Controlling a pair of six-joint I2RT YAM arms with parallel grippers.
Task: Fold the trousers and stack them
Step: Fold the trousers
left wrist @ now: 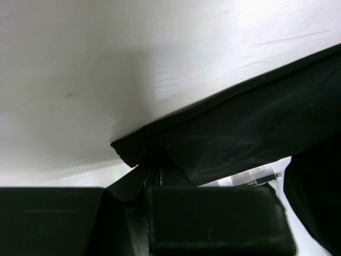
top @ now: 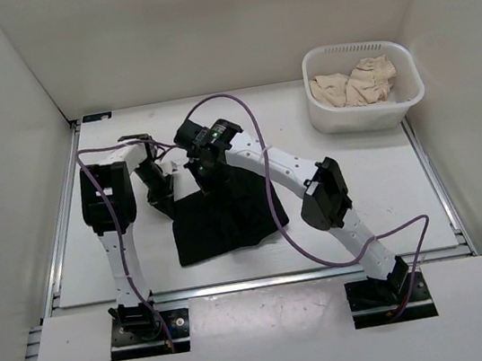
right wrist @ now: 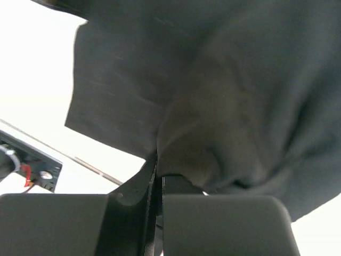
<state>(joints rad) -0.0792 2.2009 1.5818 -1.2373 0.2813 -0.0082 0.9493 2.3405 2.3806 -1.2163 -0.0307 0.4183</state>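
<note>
Only overhead shows the basket (top: 367,113) — wrists show trousers (right wrist: 240,80).

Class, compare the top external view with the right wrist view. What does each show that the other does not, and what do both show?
Only the top external view shows the white basket holding beige cloth at the far right. It also shows the left gripper at the left edge of the black trousers. Only the right wrist view shows, close up, a bunched fold of fabric pinched where the closed fingers meet. Both views show the trousers and the right gripper holding them up.
</note>
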